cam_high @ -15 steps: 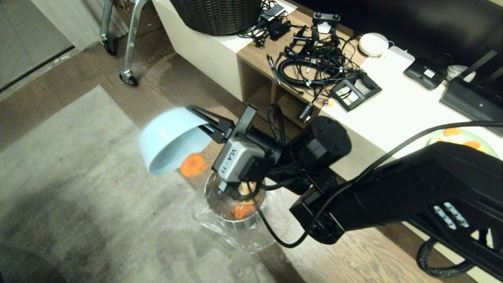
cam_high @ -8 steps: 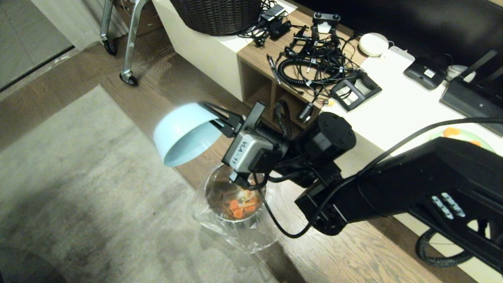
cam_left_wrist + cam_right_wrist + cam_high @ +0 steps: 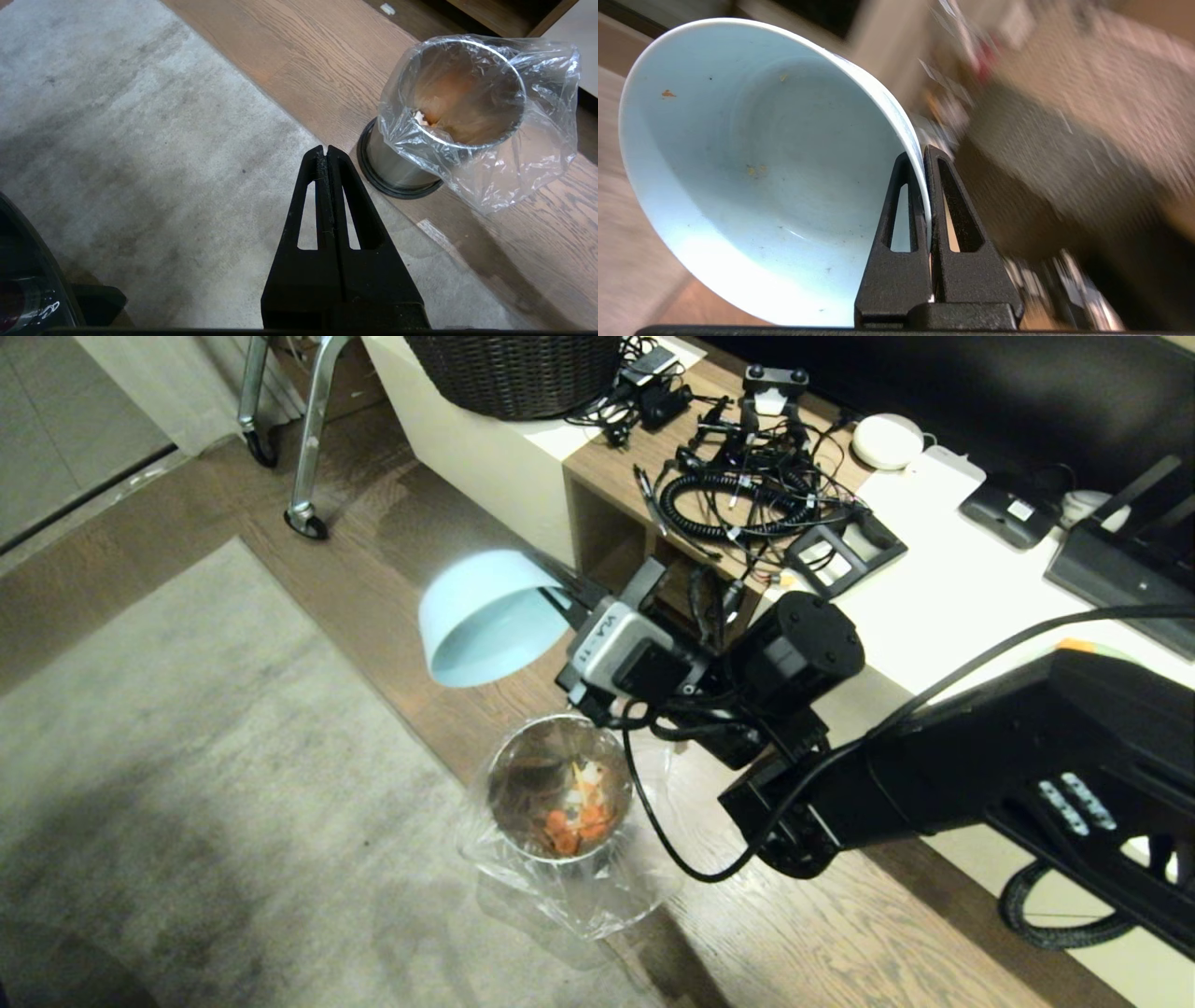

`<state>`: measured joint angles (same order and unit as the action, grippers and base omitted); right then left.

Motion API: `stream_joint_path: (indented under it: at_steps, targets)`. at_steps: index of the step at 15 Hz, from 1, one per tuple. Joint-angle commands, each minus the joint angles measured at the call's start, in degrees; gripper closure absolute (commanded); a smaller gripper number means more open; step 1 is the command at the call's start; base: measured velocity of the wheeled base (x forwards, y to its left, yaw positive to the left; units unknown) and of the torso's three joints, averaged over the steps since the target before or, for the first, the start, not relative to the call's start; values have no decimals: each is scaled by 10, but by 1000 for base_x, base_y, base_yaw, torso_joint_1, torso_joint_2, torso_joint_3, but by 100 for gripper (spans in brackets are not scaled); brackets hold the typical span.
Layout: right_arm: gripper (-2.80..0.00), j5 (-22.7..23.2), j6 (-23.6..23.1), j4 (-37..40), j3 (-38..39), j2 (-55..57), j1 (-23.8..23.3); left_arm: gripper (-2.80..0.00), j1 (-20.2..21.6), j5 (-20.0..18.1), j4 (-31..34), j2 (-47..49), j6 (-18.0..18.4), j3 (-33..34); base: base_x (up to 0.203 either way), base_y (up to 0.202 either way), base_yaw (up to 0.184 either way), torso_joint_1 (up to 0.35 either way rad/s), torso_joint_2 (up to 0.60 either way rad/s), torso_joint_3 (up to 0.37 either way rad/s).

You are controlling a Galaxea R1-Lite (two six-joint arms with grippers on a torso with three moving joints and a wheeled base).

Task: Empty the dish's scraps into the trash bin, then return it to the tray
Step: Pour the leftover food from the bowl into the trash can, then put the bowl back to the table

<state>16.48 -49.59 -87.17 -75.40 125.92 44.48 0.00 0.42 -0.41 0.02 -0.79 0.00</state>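
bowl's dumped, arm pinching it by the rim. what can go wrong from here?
1. The right gripper pinches only the thin rim of the dish, which is tipped mouth-down; it could slip or swing out.
2. Crumbs cling inside the dish and may drop on the floor, since it is off to one side of the trash bin.

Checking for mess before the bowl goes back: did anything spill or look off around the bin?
No spill shows: the scraps lie inside the trash bin. The dish, tilted in the right gripper, holds only tiny specks.
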Motion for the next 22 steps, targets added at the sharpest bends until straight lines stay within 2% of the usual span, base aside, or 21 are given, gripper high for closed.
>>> stream_joint_path:
  at_steps: [1,4,6,8,11,13,15,18,22]
  targets:
    - [0,-97,8,35,10,-29,-20,0,0,0,0,0,0,0,0,0,0,0,0,0]
    - [0,-231,62,175,26,-77,-63,0,0,0,0,0,0,0,0,0,0,0,0,0]
    - [0,-295,125,285,56,-116,-88,0,0,0,0,0,0,0,0,0,0,0,0,0]
    - [0,-331,214,391,99,-167,-107,0,0,0,0,0,0,0,0,0,0,0,0,0]
    - [0,-350,352,540,172,-260,-130,0,0,0,0,0,0,0,0,0,0,0,0,0]
    - [0,-353,416,584,260,-333,-137,0,0,0,0,0,0,0,0,0,0,0,0,0]
    - [0,-354,451,603,370,-409,-157,0,0,0,0,0,0,0,0,0,0,0,0,0]
    - [0,-383,472,606,492,-513,-224,0,0,0,0,0,0,0,0,0,0,0,0,0]
    - [0,-395,474,603,594,-668,-299,0,0,0,0,0,0,0,0,0,0,0,0,0]
